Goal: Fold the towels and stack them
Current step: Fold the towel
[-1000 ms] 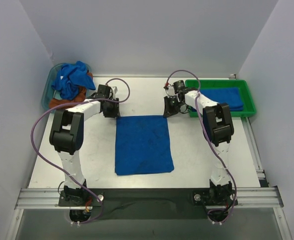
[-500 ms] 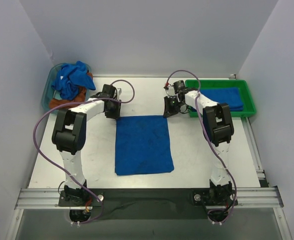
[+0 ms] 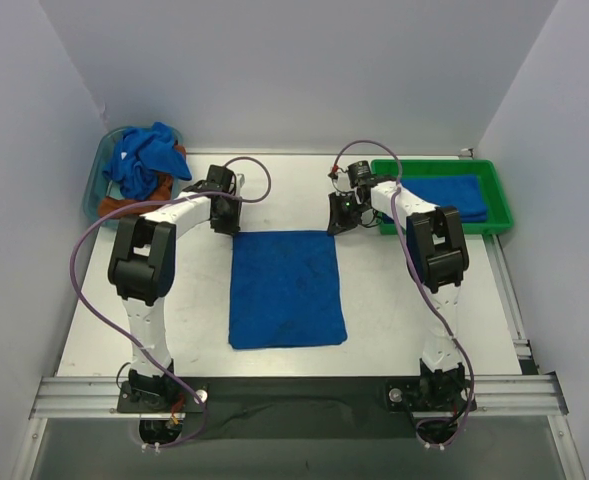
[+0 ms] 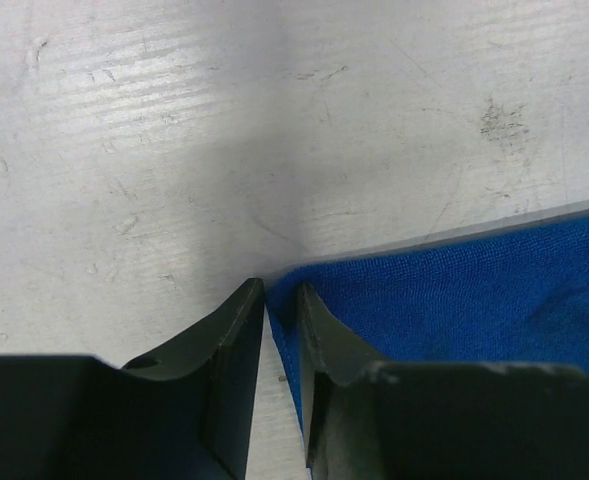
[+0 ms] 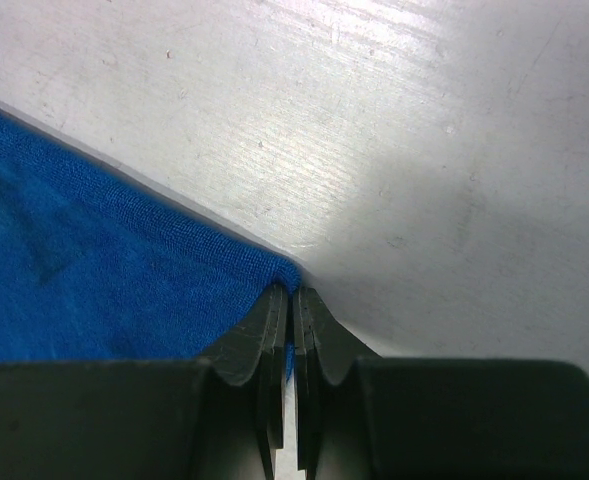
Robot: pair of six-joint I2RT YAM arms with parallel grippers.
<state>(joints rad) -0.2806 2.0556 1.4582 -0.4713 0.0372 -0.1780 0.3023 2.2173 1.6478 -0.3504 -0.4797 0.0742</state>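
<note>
One blue towel [image 3: 286,290] lies flat in the middle of the table. My left gripper [image 3: 226,220] is low at its far left corner. In the left wrist view that gripper [image 4: 278,290] stands open by a narrow gap. The towel [image 4: 454,290] has its corner in the gap against the right finger [image 4: 324,345], and bare table shows beside the left finger. My right gripper [image 3: 336,220] is at the far right corner. In the right wrist view it [image 5: 292,292] is shut on that corner of the towel [image 5: 94,240]. Another folded towel [image 3: 449,197] lies in the green tray [image 3: 440,165].
A clear bin [image 3: 94,185] at the far left holds crumpled blue towels [image 3: 142,158] and an orange-brown cloth [image 3: 114,205]. White walls close in the table on three sides. The arm bases and a rail run along the near edge.
My left gripper has turned a little at the towel's far left corner and its jaws have narrowed. The right arm has stayed put, still gripping its corner.
</note>
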